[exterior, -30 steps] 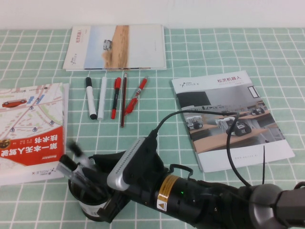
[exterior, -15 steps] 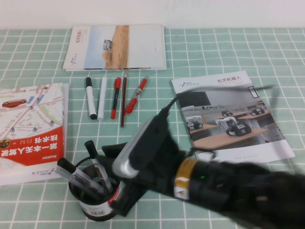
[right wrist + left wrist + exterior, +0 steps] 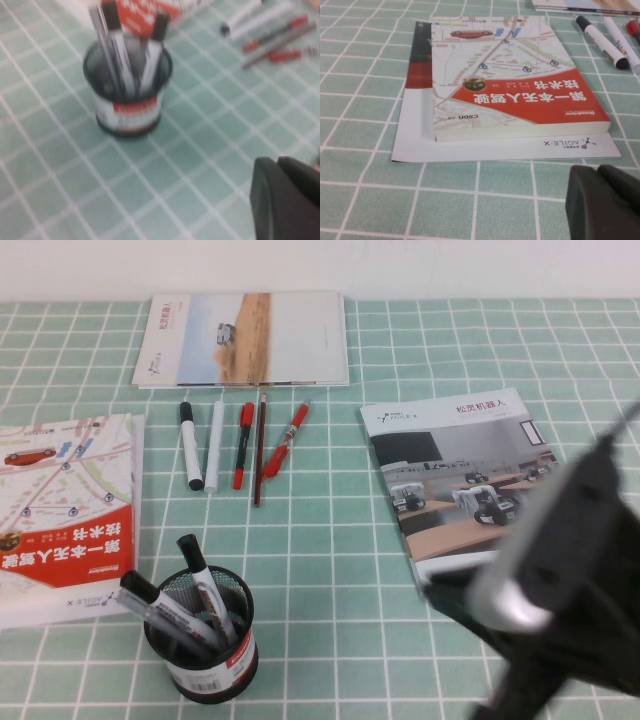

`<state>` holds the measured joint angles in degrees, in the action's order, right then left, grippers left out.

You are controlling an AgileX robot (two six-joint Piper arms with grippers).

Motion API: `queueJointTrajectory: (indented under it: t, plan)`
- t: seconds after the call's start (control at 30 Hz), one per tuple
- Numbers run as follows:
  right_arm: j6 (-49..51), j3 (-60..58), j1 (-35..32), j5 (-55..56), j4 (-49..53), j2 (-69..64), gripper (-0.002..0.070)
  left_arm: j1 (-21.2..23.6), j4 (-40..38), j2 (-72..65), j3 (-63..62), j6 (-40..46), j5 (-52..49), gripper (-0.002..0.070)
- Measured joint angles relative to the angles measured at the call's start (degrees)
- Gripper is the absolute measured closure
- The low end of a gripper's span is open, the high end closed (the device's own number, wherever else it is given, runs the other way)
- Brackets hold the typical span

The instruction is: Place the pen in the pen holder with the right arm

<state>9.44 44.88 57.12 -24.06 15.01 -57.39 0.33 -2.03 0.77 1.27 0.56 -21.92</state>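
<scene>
The black wire-mesh pen holder (image 3: 200, 655) with a red-and-white base band stands at the front left of the table. The slim white-barrelled pen (image 3: 208, 585) with a black cap leans inside it beside two grey-bodied markers (image 3: 160, 608). The holder also shows in the right wrist view (image 3: 127, 107) with the pens sticking out of it. My right arm (image 3: 570, 570) is blurred at the front right, well away from the holder. My right gripper (image 3: 277, 160) is shut and empty. My left gripper (image 3: 597, 167) is shut and empty, low over the table near the red book.
A red map book (image 3: 60, 505) on a white sheet lies at the left. A thick white marker (image 3: 189, 445), a white pen (image 3: 215, 445) and red pens (image 3: 243, 443) lie in a row. A brochure (image 3: 485, 485) lies at the right, another booklet (image 3: 245, 338) at the back.
My right arm has pulled back from over the pen holder to the front right. The white pen stays standing in the holder, uncovered.
</scene>
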Motion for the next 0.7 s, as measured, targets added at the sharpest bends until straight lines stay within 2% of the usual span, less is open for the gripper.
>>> queueJointTrajectory:
  t: [0.17, 0.3, 0.43, 0.57, 0.63, 0.7]
  plan:
    - [0.00, -0.85, 0.00, -11.59, -1.32, 5.77, 0.0694, 0.00, 0.00, 0.00, 0.00, 0.00, 0.00, 0.0679]
    - [0.00, -1.07, 0.00, -15.88, -3.43, 6.85, 0.0695, 0.00, 0.00, 0.00, 0.00, 0.00, 0.00, 0.0679]
    - [1.18, -3.46, 0.00, -14.55, -2.08, 6.85, 0.0695, 0.00, 0.00, 0.00, 0.00, 0.00, 0.00, 0.0679]
    - [11.20, -8.42, -0.40, -10.64, 4.48, 6.85, 0.0695, 0.00, 0.00, 0.00, 0.00, 0.00, 0.00, 0.0679]
    - [15.50, -11.26, -2.55, -7.12, 7.01, 7.42, 0.0695, 0.00, 0.00, 0.00, 0.00, 0.00, 0.00, 0.0679]
    - [18.49, -16.00, -8.81, -1.08, 9.04, 9.05, 0.0695, 0.00, 0.00, 0.00, 0.00, 0.00, 0.00, 0.0679]
